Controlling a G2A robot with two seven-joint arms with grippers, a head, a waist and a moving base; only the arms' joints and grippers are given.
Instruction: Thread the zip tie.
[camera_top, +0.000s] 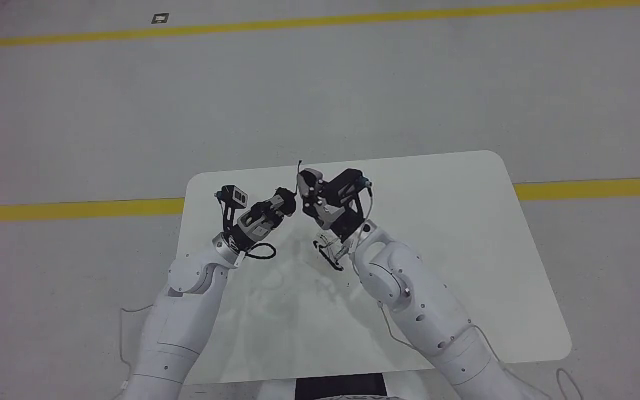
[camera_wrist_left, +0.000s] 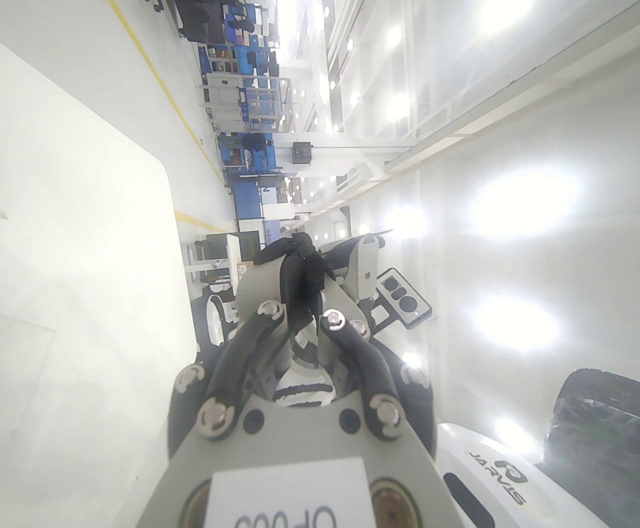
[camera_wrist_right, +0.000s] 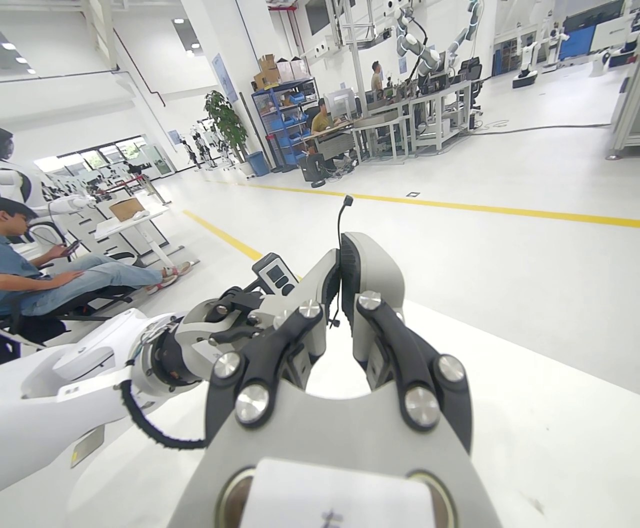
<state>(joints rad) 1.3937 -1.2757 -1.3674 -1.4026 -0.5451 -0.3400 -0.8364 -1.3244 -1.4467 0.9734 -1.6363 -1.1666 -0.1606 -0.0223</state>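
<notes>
The right wrist view gives the clearest sight of the zip tie (camera_wrist_right: 342, 222). It is a thin black strap clamped between the pressed-together pads of the right pincer (camera_wrist_right: 341, 250), with its long axis running along the fingers. Its small square head is at the free end, past the fingertips, pointing away from the pincer's base with a slight bend.

In the top view the tie is just a thin dark line pointing to the far side, above the far left part of the white counter (camera_top: 480, 300). There the left pincer (camera_top: 282, 204) lies just beside the right one, aimed at it.

The left wrist view shows the left pincer's fingers closed together; whether they grip anything I cannot tell.

A white sticker (camera_wrist_right: 340, 495) with dark print sits on the right pincer's base and another white sticker (camera_wrist_left: 292, 497) on the left's, both cut off by the frame edge.
</notes>
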